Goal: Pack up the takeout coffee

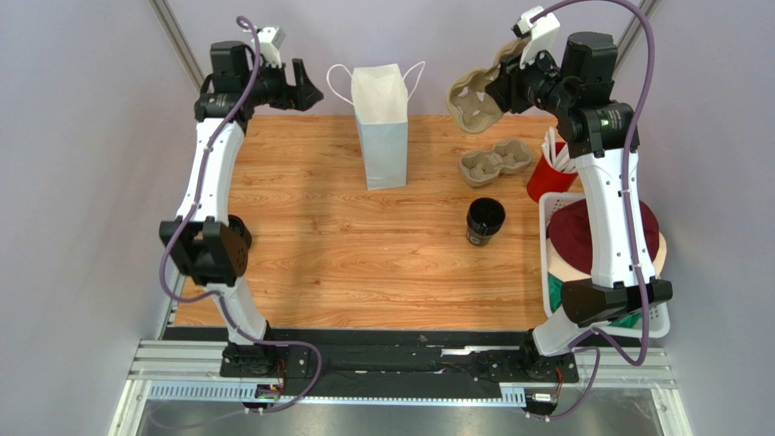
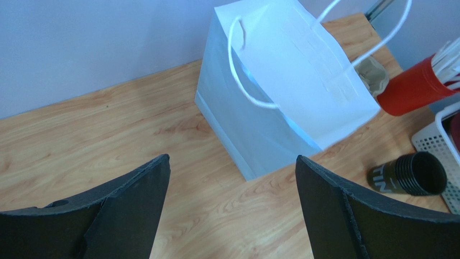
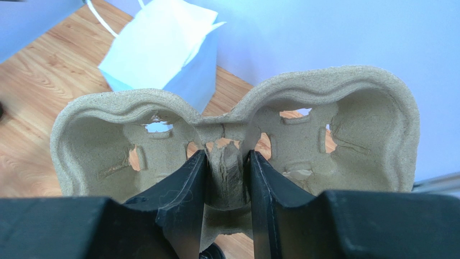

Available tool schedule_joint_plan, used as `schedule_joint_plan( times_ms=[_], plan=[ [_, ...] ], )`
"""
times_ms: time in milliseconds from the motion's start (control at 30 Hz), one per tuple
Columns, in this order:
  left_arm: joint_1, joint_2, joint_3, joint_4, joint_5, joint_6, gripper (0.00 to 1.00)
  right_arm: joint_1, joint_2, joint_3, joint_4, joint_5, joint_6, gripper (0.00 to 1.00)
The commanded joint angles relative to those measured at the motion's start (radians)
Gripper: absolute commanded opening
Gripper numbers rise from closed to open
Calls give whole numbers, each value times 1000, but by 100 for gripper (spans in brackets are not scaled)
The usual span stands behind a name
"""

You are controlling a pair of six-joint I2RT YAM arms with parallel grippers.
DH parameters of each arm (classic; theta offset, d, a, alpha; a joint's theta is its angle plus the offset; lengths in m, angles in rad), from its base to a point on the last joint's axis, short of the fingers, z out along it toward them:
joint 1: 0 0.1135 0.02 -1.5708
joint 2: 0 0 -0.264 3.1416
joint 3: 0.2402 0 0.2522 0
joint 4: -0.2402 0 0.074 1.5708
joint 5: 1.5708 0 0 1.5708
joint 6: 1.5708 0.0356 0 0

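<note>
While the right gripper (image 3: 224,162) pinches one pulp carrier (image 3: 345,124) by its middle rib (only its wrist view shows the pinch), a second carrier (image 1: 494,162) lies on the table (image 1: 300,245). One black coffee cup (image 1: 485,221) stands upright, right of the single paper bag (image 1: 382,127). The left gripper (image 2: 232,162) gapes wide, empty.
</note>
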Motion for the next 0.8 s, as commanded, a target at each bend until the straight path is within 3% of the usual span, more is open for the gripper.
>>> schedule_joint_plan(
  times_ms=[0,133,267,367,633,667,767],
  plan=[
    [-36,159,224,-7,9,-115,95,4,-63,28,-1,-3,-12,35],
    [-65,291,419,-4,7,-159,93,5,-112,-16,13,-9,-12,35],
    [-91,352,445,35,-7,-172,86,7,-169,-76,33,-18,-15,35],
    [-112,363,442,60,-11,-167,67,10,-199,-122,53,-24,-16,36],
    [-138,329,401,62,-16,-156,5,34,-215,-160,54,-60,-21,36],
    [-141,322,401,58,-14,-150,0,40,-213,-159,50,-61,-27,36],
    [-149,291,401,37,-4,-129,0,68,-203,-150,34,-54,-50,36]
  ],
)
